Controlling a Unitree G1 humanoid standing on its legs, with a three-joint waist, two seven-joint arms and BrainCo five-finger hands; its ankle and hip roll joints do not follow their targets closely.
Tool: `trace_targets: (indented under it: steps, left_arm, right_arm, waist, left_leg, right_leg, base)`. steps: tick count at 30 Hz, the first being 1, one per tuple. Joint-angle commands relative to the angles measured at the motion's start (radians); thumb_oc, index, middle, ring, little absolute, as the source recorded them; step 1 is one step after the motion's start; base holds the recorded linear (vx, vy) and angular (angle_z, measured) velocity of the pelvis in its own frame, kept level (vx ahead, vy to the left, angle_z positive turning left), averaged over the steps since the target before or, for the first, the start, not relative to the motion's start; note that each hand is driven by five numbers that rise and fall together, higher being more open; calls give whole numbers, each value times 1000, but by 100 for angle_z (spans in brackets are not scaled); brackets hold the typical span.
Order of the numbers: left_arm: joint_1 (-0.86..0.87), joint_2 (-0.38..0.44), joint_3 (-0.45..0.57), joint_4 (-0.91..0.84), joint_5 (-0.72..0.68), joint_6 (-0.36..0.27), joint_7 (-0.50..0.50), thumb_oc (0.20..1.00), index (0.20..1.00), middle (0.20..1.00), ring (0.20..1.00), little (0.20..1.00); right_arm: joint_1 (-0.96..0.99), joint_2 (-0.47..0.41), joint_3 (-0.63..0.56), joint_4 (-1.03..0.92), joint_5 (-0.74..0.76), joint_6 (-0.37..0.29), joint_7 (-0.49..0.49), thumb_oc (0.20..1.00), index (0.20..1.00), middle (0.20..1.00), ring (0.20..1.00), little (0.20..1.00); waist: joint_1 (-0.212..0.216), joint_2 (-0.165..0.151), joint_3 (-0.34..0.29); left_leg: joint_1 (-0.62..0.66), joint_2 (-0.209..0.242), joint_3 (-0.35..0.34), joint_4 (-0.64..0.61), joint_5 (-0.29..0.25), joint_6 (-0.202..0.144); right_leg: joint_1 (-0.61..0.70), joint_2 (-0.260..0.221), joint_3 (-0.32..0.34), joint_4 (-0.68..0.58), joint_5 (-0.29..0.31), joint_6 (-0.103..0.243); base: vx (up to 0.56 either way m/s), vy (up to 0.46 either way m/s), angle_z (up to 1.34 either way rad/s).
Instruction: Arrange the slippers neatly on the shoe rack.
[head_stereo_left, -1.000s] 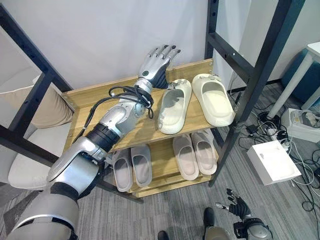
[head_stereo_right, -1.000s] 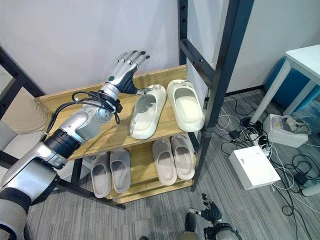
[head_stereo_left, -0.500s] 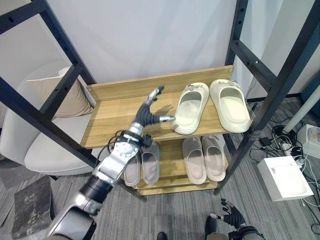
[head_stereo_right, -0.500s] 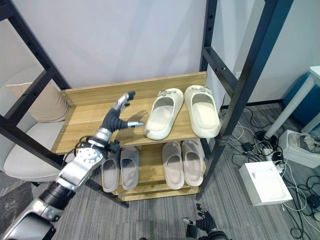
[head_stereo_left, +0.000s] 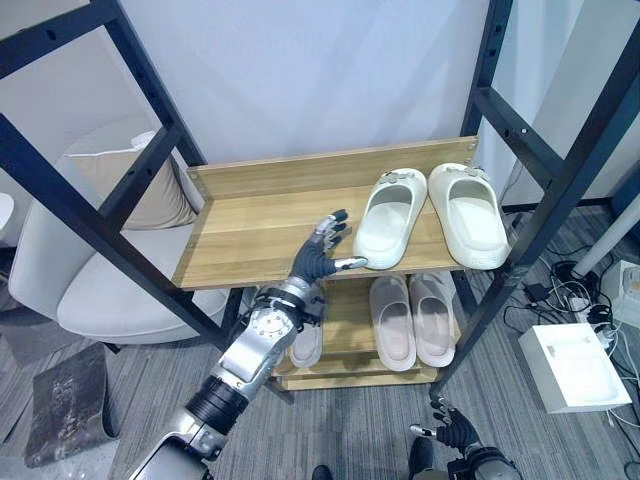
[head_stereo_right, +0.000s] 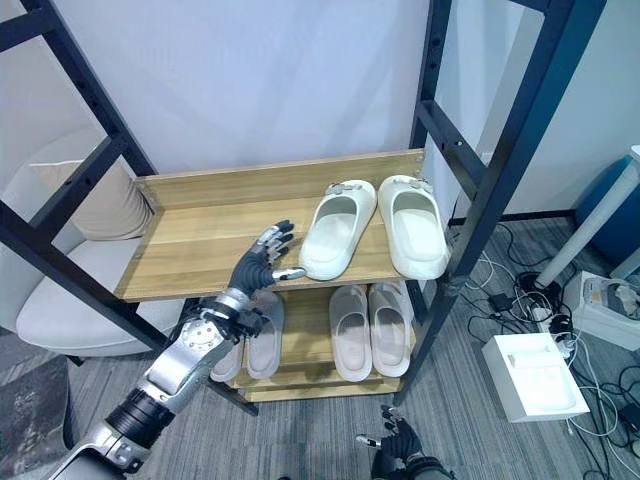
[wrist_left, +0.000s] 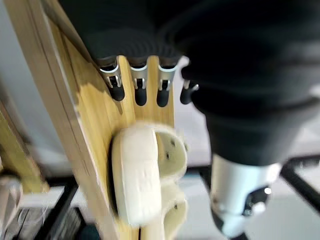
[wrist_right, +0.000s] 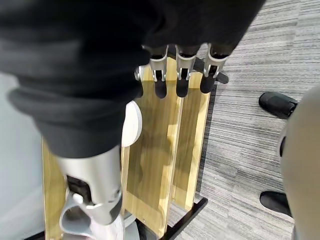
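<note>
A wooden shoe rack (head_stereo_left: 250, 235) with light plank shelves stands between black metal uprights on grey carpeted floor (head_stereo_left: 350, 430). On the right half of its upper shelf lies a pair of cream-white rubber slippers (head_stereo_left: 432, 212), side by side with toes toward the back; the left one is angled slightly. On the lower shelf (head_stereo_right: 300, 372) rest two pairs of pale grey slippers: one pair (head_stereo_right: 372, 330) on the right, one pair (head_stereo_right: 255, 335) on the left.
</note>
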Motion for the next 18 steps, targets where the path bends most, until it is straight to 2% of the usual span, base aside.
trace_targets:
  steps: [1,5,6,13,18]
  left_arm:
    - [-155,-44,-52,87,-36,-23,-24,1000,1000,1000,1000,1000]
    - [-204,-99,-80,167,-43,-28,5,1000,1000,1000,1000,1000]
    - [-238,-142,-91,224,-47,-34,38,1000,1000,1000,1000,1000]
    - [-308,-209,-94,326,-37,-41,91,1000,1000,1000,1000,1000]
    - [-338,-224,-81,375,-33,-48,111,1000,1000,1000,1000,1000]
  right_arm:
    - [-52,8,4,-8,22,-20,-4,1000,1000,1000,1000,1000]
    - [-69,14,14,3,28,-23,-17,1000,1000,1000,1000,1000]
    - [-79,20,20,11,36,-27,-31,1000,1000,1000,1000,1000]
    - [-89,20,28,41,47,-30,-53,1000,1000,1000,1000,1000]
    - [-95,20,31,58,49,-33,-57,1000,1000,1000,1000,1000]
  waist:
    - [-12,-29,38]
    - [-21,-30,39]
    - [-30,-30,39]
    - [-51,-26,38]
    - [-57,-26,36]
  left_leg:
    - [14,-22,-12,-7,-11,-19]
    - [16,-24,-11,-7,-11,-19]
    - [18,-24,-8,-7,-12,-18]
    - [21,-26,5,-7,-14,-18]
    - [19,-26,9,-7,-14,-18]
  right_leg:
    - [101,16,-23,1,-117,76]
    - [103,15,-21,1,-117,76]
    - [102,13,-19,1,-115,77]
    - [98,12,-12,1,-113,79]
    - [96,10,-11,1,-110,81]
  base:
    - [0,0,0]
    - [0,0,0]
    - [0,0,0]
    - [0,0,0]
    - [0,0,0]
